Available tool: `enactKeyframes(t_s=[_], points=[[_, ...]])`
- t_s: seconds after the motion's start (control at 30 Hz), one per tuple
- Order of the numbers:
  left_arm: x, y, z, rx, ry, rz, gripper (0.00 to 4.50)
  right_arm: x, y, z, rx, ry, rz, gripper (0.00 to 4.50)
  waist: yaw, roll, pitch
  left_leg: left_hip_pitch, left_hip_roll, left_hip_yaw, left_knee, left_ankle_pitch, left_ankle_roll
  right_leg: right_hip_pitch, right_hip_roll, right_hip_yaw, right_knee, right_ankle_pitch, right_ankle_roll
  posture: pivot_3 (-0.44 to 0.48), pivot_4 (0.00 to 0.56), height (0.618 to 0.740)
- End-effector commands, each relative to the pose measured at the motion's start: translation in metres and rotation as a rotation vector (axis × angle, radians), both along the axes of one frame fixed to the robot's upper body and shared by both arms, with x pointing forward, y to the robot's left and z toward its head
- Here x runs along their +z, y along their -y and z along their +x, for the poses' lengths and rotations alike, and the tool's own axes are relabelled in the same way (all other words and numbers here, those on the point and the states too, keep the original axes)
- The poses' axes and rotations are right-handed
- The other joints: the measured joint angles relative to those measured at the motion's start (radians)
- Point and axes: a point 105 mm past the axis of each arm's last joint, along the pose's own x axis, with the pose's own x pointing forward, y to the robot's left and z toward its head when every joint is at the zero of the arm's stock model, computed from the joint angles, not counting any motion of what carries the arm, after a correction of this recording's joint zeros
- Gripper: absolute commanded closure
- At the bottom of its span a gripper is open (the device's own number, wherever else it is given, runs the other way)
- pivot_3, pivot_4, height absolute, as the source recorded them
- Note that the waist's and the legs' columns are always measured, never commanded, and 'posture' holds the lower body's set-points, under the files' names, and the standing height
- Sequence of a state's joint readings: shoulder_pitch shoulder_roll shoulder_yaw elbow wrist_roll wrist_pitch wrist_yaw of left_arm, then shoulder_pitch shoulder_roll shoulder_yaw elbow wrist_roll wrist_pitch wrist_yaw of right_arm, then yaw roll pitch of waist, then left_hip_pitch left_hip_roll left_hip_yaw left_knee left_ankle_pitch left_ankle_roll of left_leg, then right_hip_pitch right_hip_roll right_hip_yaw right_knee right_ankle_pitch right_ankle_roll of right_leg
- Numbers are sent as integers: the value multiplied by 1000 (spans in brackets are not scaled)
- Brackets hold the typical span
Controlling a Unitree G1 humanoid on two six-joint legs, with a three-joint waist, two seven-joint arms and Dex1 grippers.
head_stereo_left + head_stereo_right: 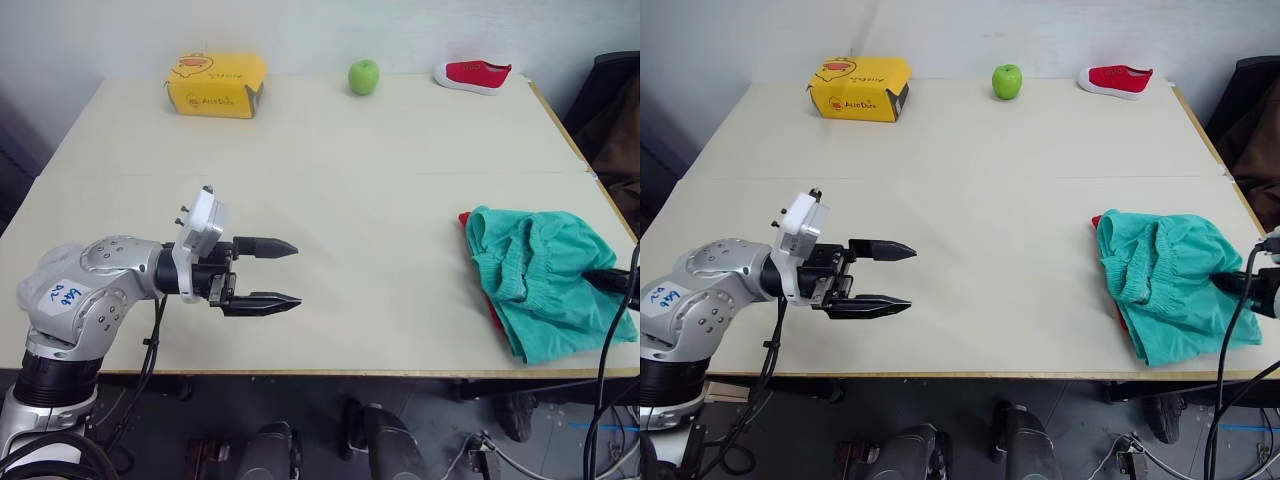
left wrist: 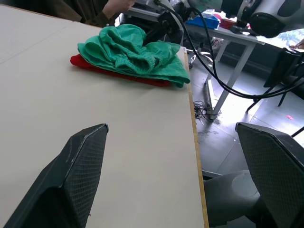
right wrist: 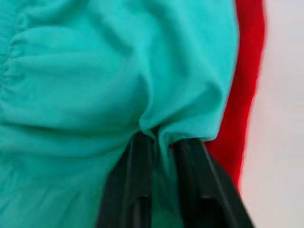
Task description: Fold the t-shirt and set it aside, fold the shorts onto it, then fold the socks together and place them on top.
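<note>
The teal shorts (image 1: 540, 280) lie bunched at the right edge of the table (image 1: 340, 190), in the lower right of the head views, resting on top of the red t-shirt (image 1: 492, 308), of which only a thin strip shows along the shorts' left side. The right gripper (image 3: 164, 147) reaches in from the right edge of the frame and pinches a fold of the shorts between its two black fingers, which sit close together with the cloth puckered between them. The left gripper (image 1: 285, 273) hovers over bare table in the lower left of the frame, well apart from the clothes, its fingers spread wide with nothing between them. Along the far edge, at the top of the frame, stand a yellow box (image 1: 215, 85), a green apple (image 1: 363, 76) and a small red shoe (image 1: 472, 75).
</note>
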State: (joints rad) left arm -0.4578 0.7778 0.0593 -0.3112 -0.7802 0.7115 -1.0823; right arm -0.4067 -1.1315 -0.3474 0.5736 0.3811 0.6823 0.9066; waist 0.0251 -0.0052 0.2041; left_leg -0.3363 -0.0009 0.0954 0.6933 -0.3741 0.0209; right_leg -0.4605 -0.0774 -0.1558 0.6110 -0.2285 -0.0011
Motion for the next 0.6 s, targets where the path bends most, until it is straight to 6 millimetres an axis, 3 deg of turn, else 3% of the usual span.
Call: enactKeyframes(t_s=[0.03,0.17,0.27,0.33,0.43,0.5,0.6], points=[[3,-2,-5,12,33,2,0,55,4,2,6,201,-165,2462,-2,0,0,0,0,0,0,0,0,0,0,0,0,0,0,0,150,740],[3,-8,-6,59,36,5,0,99,-27,12,135,386,-219,1075,-4,0,0,0,0,0,-1,0,-1,0,1,0,0,0,0,0,150,740],[3,-14,-7,94,41,15,0,119,-56,23,227,468,-204,15,-5,1,0,1,1,0,-1,0,-1,0,1,1,0,0,0,0,150,740],[2,-21,-7,132,39,27,0,129,-100,28,393,525,-106,15,-5,1,0,1,1,0,-1,1,-1,0,1,1,0,0,0,0,150,740],[-3,-34,-5,222,43,56,0,131,-169,16,676,529,68,15,-4,1,0,1,2,-1,-2,0,-1,0,2,0,0,0,0,0,150,740],[-8,-45,-5,302,37,73,0,126,-215,0,865,501,192,15,-2,1,0,1,2,-1,-3,0,-1,-1,2,0,-1,0,-1,0,150,740],[-21,-67,-6,437,38,123,0,108,-265,-24,1065,433,273,15,-1,1,0,0,2,-2,-4,0,-1,-2,2,-1,-2,0,-1,0,150,740]])
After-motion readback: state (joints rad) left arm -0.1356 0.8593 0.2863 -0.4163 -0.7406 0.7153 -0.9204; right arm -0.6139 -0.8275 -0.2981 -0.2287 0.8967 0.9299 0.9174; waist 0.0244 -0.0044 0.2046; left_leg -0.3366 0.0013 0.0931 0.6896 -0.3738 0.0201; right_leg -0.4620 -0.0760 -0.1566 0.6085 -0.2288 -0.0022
